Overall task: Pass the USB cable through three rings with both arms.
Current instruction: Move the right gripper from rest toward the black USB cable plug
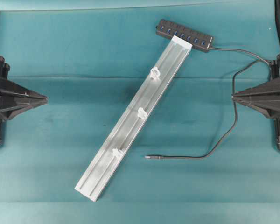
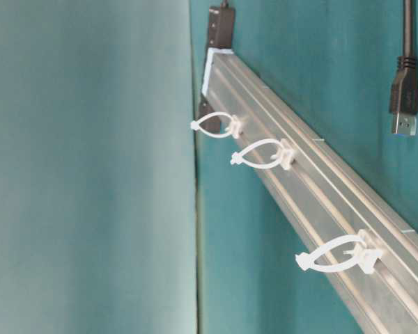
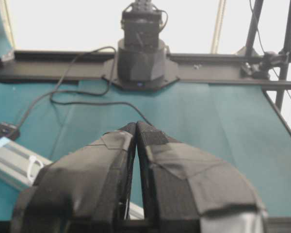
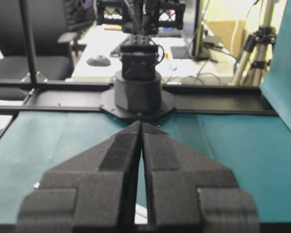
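Grippers left (image 1: 45, 98) and right (image 1: 233, 97) sit clenched and empty (well apart) while USB cable (image 1: 224, 135) lies beside ringed rail (image 1: 130, 126).

1. The surface (image 1: 84, 56) is plain teal cloth.
2. The rail (image 1: 130, 126) is brushed silver.
3. The three rings (image 1: 142, 112) are translucent white.
4. The USB cable (image 1: 228, 126) is black.
5. The hub (image 1: 184, 35) is black with blue ports.

Even, shadowless overhead light; the left wrist view's background blows out white, foreground soft.
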Controlling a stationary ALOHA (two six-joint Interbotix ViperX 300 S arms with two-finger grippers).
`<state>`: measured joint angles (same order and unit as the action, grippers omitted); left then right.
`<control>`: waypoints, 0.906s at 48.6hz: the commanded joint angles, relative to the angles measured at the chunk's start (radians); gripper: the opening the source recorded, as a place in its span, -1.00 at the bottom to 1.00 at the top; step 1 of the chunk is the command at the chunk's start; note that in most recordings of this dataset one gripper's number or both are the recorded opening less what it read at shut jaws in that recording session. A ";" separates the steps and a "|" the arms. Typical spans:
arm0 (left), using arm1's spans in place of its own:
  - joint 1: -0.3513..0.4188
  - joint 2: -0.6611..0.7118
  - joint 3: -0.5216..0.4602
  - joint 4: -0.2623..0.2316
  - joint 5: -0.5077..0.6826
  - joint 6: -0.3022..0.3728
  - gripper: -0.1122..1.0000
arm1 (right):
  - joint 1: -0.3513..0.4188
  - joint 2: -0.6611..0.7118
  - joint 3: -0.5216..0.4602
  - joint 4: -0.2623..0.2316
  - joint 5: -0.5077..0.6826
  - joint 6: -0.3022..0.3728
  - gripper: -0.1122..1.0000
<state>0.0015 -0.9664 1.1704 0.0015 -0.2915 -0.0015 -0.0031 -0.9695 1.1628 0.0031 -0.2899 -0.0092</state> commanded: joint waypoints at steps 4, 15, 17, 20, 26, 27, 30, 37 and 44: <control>-0.017 0.008 -0.052 0.018 -0.005 -0.021 -0.60 | 0.005 0.035 -0.063 0.086 0.052 0.043 -0.71; -0.025 0.009 -0.106 0.018 0.075 -0.012 -0.81 | 0.009 0.124 -0.161 0.158 0.313 0.095 -0.80; -0.026 0.009 -0.114 0.018 0.089 -0.012 -0.81 | 0.015 0.143 -0.179 0.158 0.348 0.107 -0.80; -0.026 0.009 -0.121 0.018 0.097 -0.011 -0.81 | 0.023 0.175 -0.207 0.156 0.397 0.129 -0.80; -0.026 0.012 -0.129 0.018 0.097 -0.012 -0.81 | 0.043 0.264 -0.264 0.156 0.505 0.179 -0.80; -0.025 0.012 -0.130 0.018 0.097 -0.012 -0.81 | 0.044 0.278 -0.273 0.156 0.523 0.187 -0.80; -0.025 0.012 -0.130 0.018 0.097 -0.012 -0.81 | 0.054 0.327 -0.302 0.156 0.575 0.206 -0.80; -0.023 0.015 -0.130 0.018 0.097 -0.015 -0.81 | 0.072 0.446 -0.377 0.156 0.683 0.222 -0.80; -0.018 0.023 -0.130 0.018 0.097 -0.018 -0.81 | 0.078 0.571 -0.457 0.155 0.825 0.222 -0.80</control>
<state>-0.0215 -0.9526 1.0661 0.0184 -0.1902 -0.0184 0.0690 -0.4602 0.7563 0.1580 0.4694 0.2025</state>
